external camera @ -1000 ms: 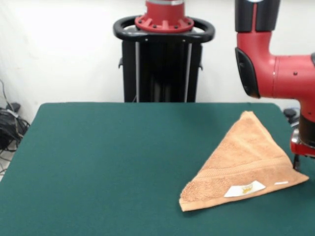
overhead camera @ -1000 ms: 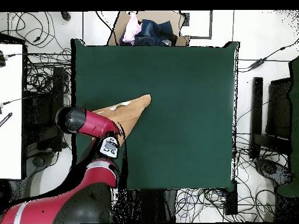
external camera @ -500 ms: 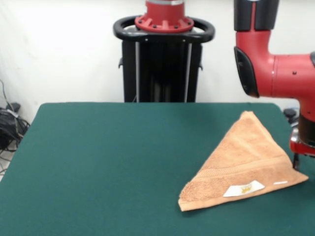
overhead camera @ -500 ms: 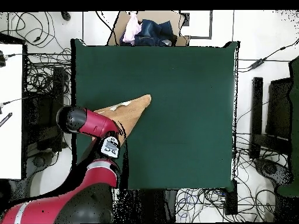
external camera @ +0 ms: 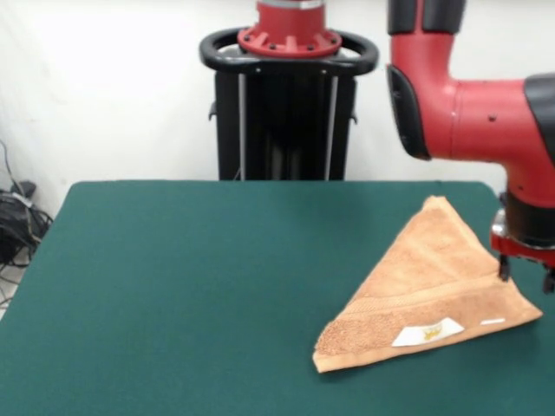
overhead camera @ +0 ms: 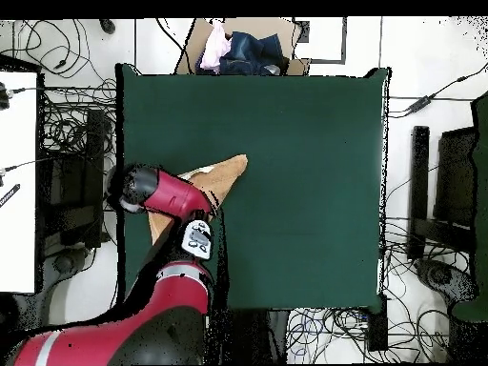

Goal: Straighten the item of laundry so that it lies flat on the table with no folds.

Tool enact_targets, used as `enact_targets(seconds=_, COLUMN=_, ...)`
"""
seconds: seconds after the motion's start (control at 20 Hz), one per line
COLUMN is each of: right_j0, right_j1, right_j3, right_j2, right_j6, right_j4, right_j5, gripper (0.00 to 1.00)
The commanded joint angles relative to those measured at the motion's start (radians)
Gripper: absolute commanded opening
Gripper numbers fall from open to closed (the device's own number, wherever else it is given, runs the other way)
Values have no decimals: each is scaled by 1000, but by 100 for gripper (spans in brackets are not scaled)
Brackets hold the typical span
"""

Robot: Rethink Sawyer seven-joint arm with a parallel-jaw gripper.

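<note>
The item of laundry (external camera: 431,282), a peach-orange towel, lies folded into a triangle at the right side of the green table (external camera: 173,277). Its white label faces up near the front edge. My gripper (external camera: 525,275) hangs just above the towel's right corner, open, its two dark fingertips apart with nothing between them. In the overhead view the red arm covers most of the towel (overhead camera: 227,173), so only its pointed end and a small piece left of the wrist show on the table (overhead camera: 305,172). The gripper is hidden under the wrist there.
A cardboard box (overhead camera: 243,46) with clothes stands beyond the table's top edge in the overhead view. Cables lie on the floor on both sides. A white desk (overhead camera: 19,181) stands at the left. The towel lies close to the table's edge.
The arm has swung inward over the towel's right corner and the gripper now sits a little higher and further in. The towel has barely shifted.
</note>
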Motion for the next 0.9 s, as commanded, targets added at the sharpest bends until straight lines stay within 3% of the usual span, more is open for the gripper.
enact_targets(seconds=0.05, right_j0=-57, right_j1=-44, right_j3=-31, right_j2=-49, right_j6=204, right_j4=-58, right_j5=153, gripper=100)
enact_targets(seconds=0.2, right_j0=-65, right_j1=-39, right_j3=-43, right_j2=-47, right_j6=198, right_j4=-66, right_j5=159, gripper=100)
enact_targets(seconds=0.6, right_j0=-30, right_j1=82, right_j3=-12, right_j2=52, right_j6=218, right_j4=1, right_j5=-124, gripper=100)
enact_targets(seconds=0.9, right_j0=13, right_j1=118, right_j3=-53, right_j2=49, right_j6=274, right_j4=29, right_j5=-155, gripper=100)
